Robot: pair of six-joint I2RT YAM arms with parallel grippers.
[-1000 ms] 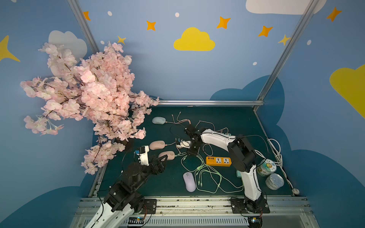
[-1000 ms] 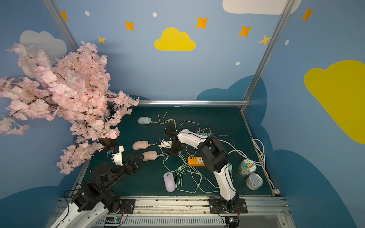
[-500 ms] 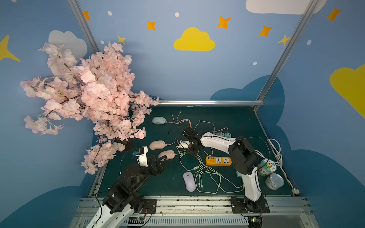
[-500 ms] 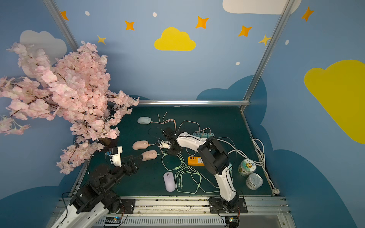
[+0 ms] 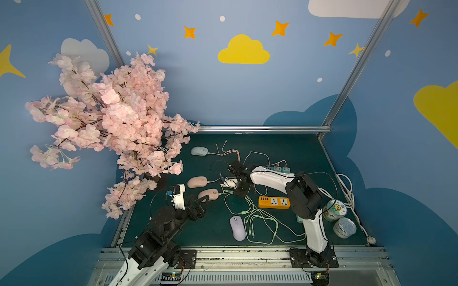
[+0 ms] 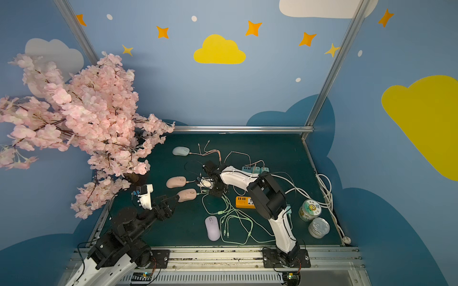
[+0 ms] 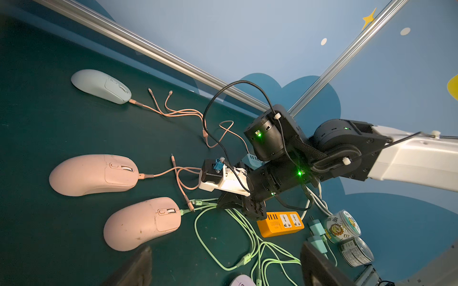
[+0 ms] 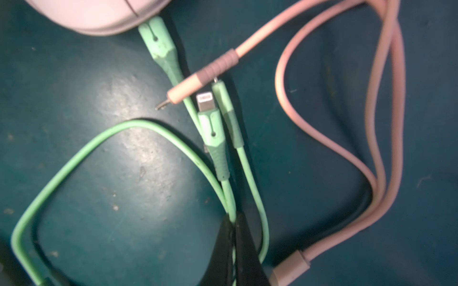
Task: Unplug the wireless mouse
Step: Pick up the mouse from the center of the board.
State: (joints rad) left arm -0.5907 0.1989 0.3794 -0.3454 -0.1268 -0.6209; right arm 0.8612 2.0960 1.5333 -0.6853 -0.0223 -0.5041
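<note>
1. The mouse in question is the pink mouse (image 5: 209,194) (image 8: 104,14) with the green plug (image 8: 158,42) in its nose. The plug is seated, not out yet.
2. The right gripper (image 8: 234,218) (image 5: 241,192) is pinched together on the green cable (image 8: 226,193), a little way back from that plug. The mouse lies straight ahead of its fingertips, apart from them. Which strand of the bundle is actually nipped can't be told.
3. Clutter is found between that gripper and the mouse. A loose Lightning connector (image 8: 205,101) and a second green connector (image 8: 226,106) sit side by side. A loose pink connector (image 8: 195,83) is laid across the green cable just short of the plug.
4. A pink cable (image 8: 386,99) is looped off to one side of the gripper.
5. The left gripper (image 5: 198,199) (image 7: 223,272) is spread wide and parked just behind the mouse's back end, opposite the right one. Contact can't be made out.
6. Further out, a second pink mouse (image 5: 197,182) is seen just beside the first. A pale blue mouse (image 5: 199,151) lies well beyond the right gripper. An orange power strip (image 5: 273,202) and a lilac mouse (image 5: 237,227) lie back toward that arm's base.
</note>
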